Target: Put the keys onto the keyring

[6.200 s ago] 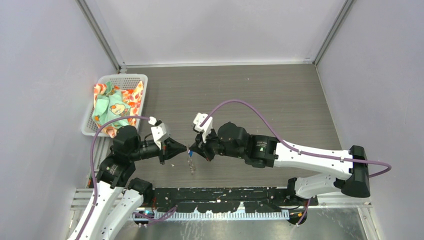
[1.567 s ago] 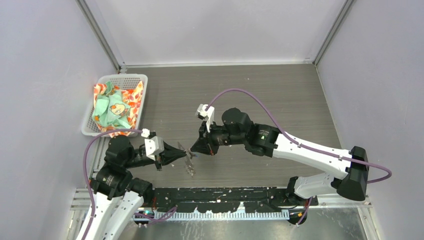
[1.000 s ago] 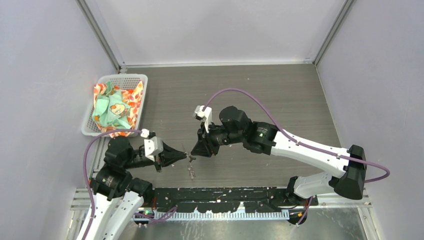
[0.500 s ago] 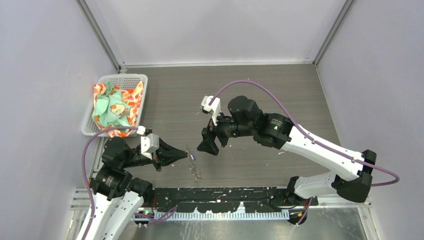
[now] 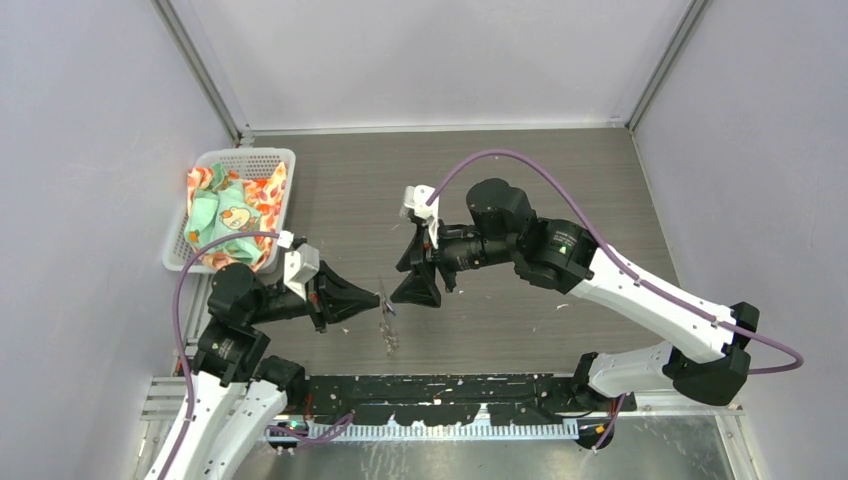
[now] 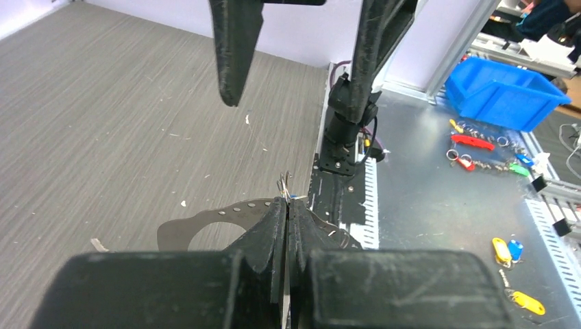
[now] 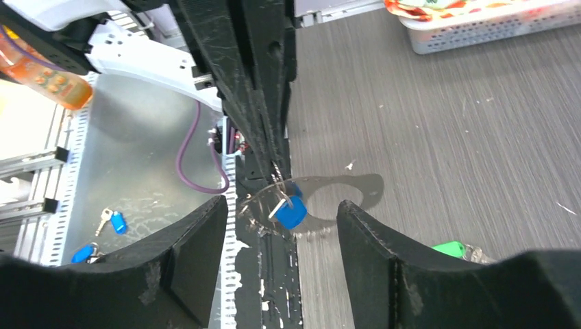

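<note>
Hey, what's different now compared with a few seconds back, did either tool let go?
The right tool has opened and pulled back from the keyring, toward the far wall, leaving the blue key hanging on it. The left tool stays shut on the keyring, nearly where it was; the basket has not moved.

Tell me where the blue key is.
Middle of the right wrist view: the blue key hangs from the keyring pinched by the shut left gripper.
</note>
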`<state>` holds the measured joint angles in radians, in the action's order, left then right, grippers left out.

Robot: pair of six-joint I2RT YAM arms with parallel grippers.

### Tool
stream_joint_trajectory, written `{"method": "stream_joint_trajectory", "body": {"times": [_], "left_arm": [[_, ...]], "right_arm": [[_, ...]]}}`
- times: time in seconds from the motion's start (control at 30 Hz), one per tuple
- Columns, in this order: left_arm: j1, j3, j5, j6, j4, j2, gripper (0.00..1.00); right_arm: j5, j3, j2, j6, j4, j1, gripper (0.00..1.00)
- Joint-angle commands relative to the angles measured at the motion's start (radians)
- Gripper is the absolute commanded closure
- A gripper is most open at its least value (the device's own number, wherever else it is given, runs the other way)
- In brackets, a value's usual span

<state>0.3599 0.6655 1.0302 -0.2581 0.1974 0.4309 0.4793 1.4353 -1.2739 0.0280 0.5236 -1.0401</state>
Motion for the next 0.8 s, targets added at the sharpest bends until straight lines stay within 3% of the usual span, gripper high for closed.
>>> {"method": "stream_joint_trajectory", "body": {"times": [0.0,0.37,0.53,0.77], "left_arm": [[0.001,0.053,0.016,-0.091,-0.109,0.007,1.0],[0.001,0.138,0.042,-0.287,-0.247,0.062,1.0],[0.001,0.142,0.064,-0.301,-0.266,0.07,1.0],[0.001,0.141,0.055,-0.301,-0.256,0.069,1.0]], "right_arm": [[0.103,0.033,-0.003,0.015,-0.068,0.006,0.39],[0.186,-0.073,0.045,0.125,-0.309,0.026,0.49],[0.217,-0.071,0.045,0.169,-0.355,0.031,0.57],[0.231,-0.087,0.058,0.203,-0.399,0.032,0.59]]}}
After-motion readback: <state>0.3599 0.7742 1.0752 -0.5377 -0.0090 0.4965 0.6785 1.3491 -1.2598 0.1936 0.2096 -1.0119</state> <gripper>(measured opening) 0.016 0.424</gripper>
